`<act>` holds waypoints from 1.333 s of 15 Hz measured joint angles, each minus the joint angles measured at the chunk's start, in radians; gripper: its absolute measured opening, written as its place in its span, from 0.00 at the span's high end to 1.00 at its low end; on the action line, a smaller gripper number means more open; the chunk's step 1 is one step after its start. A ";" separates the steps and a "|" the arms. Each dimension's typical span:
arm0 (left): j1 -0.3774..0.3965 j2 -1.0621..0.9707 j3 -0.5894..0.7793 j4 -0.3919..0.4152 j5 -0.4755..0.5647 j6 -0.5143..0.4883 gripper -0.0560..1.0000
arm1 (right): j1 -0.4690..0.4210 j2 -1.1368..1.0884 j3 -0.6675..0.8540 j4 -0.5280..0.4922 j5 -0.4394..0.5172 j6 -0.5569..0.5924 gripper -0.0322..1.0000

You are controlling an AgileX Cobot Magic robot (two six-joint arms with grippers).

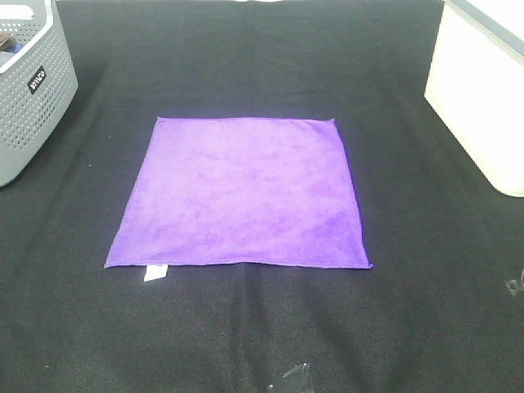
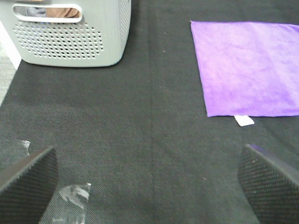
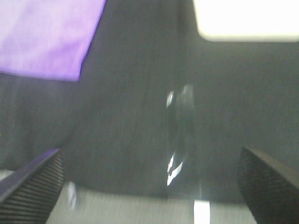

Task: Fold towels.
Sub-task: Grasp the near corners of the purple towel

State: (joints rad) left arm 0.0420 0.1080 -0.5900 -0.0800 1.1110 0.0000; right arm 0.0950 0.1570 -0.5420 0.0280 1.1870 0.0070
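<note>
A bright purple square towel lies flat and unfolded in the middle of the black table cover, its small white tag sticking out at the near left corner. The left wrist view shows the towel and tag ahead of my left gripper, which is open, with nothing between its fingers. My right gripper is open too, over bare black cloth, with one towel corner ahead of it. Neither gripper appears in the exterior high view.
A grey perforated basket stands at the back left, also seen as the basket in the left wrist view. A white bin stands at the back right. Clear tape strips lie on the cover near the front edge.
</note>
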 joint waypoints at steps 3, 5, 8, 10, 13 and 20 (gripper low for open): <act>0.000 0.325 -0.162 -0.001 0.076 0.000 0.01 | 0.000 0.359 -0.156 0.035 0.032 0.013 0.04; 0.000 0.564 -0.245 -0.001 0.092 0.046 0.01 | 0.000 0.577 -0.226 0.056 -0.009 -0.015 0.04; 0.000 0.829 -0.358 -0.079 0.074 0.148 0.02 | 0.000 0.839 -0.266 0.116 -0.134 -0.079 0.04; 0.000 1.020 -0.436 -0.200 0.046 0.243 0.03 | 0.000 0.976 -0.306 0.149 -0.194 -0.108 0.06; 0.000 1.260 -0.470 -0.382 0.009 0.400 0.03 | -0.097 1.124 -0.379 0.263 -0.212 -0.198 0.11; 0.000 1.483 -0.470 -0.511 -0.191 0.560 0.03 | -0.237 1.364 -0.420 0.678 -0.159 -0.518 0.14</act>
State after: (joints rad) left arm 0.0420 1.5910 -1.0600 -0.5910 0.9200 0.5600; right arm -0.1420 1.5210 -0.9620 0.7060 1.0280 -0.5110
